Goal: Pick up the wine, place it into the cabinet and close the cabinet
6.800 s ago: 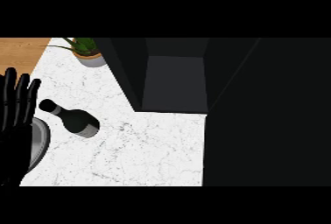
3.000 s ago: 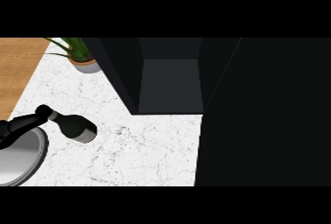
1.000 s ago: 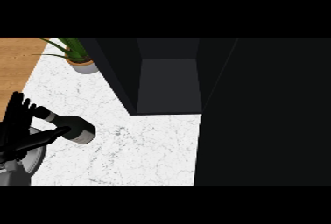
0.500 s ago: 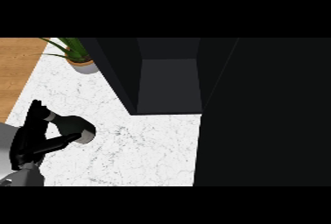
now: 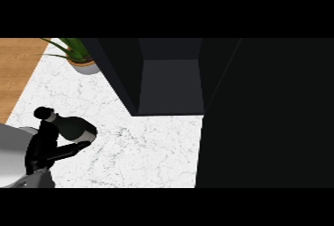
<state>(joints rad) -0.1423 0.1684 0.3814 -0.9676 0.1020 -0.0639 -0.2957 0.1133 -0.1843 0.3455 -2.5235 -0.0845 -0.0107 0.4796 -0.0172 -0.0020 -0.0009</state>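
Observation:
The wine bottle point(image 5: 70, 126) is dark with a black cap and stands on the white marble counter point(image 5: 143, 150) at the left. My left hand point(image 5: 43, 149) comes in from the lower left. Its fingers run up the bottle's left side and its thumb point(image 5: 73, 148) curls under the near side, but the hand is not yet shut on the bottle. The bottle's lower part shows. The dark cabinet point(image 5: 169, 79) stands open at the back centre, with nothing showing on its grey inside. My right hand shows nowhere.
A potted plant point(image 5: 78, 56) stands at the counter's back left, beside the cabinet's left wall. A wooden surface point(image 5: 16, 62) lies past the counter's left edge. The right half of the view is black cabinet front. Bare marble lies between bottle and cabinet.
My left hand came over from the left edge to the bottle, and it has moved closer, still open, over the last second. The bottle stands about where it did.

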